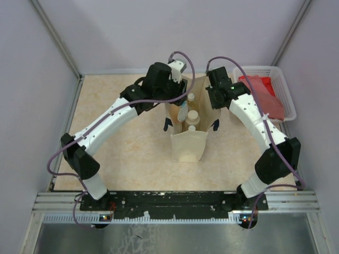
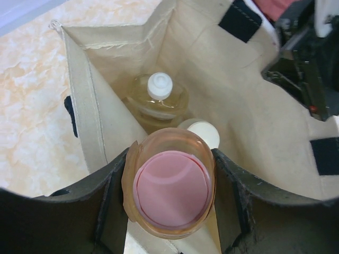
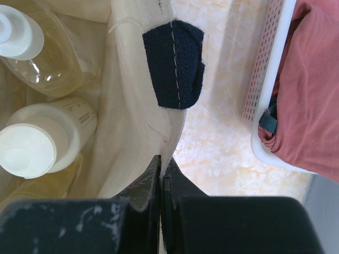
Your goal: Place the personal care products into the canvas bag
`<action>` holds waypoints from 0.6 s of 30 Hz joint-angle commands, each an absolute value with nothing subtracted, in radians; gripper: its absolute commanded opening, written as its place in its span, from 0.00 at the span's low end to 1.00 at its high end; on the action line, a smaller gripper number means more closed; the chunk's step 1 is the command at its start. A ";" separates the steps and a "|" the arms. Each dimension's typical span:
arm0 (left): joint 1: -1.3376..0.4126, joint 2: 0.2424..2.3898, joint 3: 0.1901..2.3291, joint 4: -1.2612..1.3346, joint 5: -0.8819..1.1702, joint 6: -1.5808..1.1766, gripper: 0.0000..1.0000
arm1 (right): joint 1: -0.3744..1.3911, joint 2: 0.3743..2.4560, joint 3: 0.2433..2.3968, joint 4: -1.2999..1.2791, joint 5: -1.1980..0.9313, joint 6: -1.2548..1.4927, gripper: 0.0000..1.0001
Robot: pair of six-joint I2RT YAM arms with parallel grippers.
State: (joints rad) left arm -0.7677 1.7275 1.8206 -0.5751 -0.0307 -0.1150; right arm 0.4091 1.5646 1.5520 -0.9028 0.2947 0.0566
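The canvas bag (image 1: 188, 145) stands open mid-table, beige with dark strap patches (image 3: 175, 63). My left gripper (image 2: 169, 190) is shut on the orange bottle with a pink cap (image 2: 169, 188) and holds it upright over the bag's mouth. Down inside the bag lie an amber bottle with a white cap (image 2: 159, 98) and a cream bottle (image 2: 204, 133). The right wrist view shows the same amber bottle (image 3: 47, 58) and cream bottle (image 3: 37, 143). My right gripper (image 3: 161, 166) is shut on the bag's right rim (image 3: 137, 106) and keeps that side up.
A white plastic basket (image 1: 280, 84) with a red cloth (image 3: 312, 90) sits at the back right, close to my right arm. Marbled tabletop (image 2: 32, 106) shows to the left of the bag. Grey walls enclose the table on three sides.
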 commanded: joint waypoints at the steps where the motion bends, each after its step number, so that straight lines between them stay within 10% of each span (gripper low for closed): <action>1: -0.765 1.710 1.826 -0.459 -0.144 -0.115 0.00 | 0.400 1.540 1.575 -0.912 0.355 0.058 0.00; 18: -0.767 1.739 1.645 -0.360 -0.067 -0.208 0.00 | 0.397 1.566 1.603 -0.921 0.358 0.065 0.00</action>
